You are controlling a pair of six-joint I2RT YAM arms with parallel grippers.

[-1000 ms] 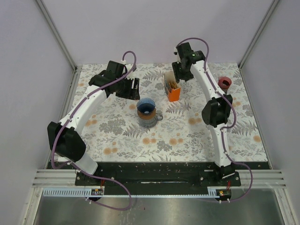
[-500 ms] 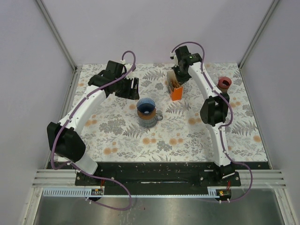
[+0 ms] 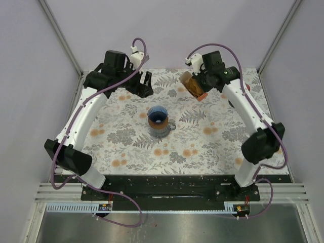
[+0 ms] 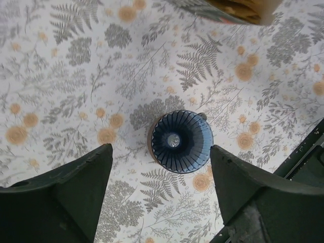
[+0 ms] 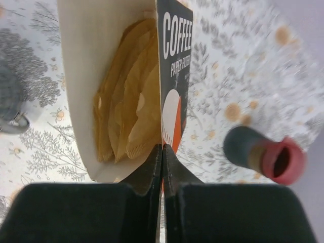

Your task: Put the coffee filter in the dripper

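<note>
Right wrist view: the right gripper (image 5: 162, 152) pinches one wall of the filter box (image 5: 174, 76), its top cut off; in the left wrist view, the left gripper (image 4: 159, 152) hangs spread above the dripper (image 4: 180, 140).

Both arms stretch far forward. The left gripper (image 3: 144, 84) points downward, its fingers (image 4: 76, 192) spread wide; the right gripper (image 3: 201, 83) has its fingers (image 5: 144, 172) pinched nearly together.

Apparent filter box (image 4: 223, 11) beyond top edge
</note>
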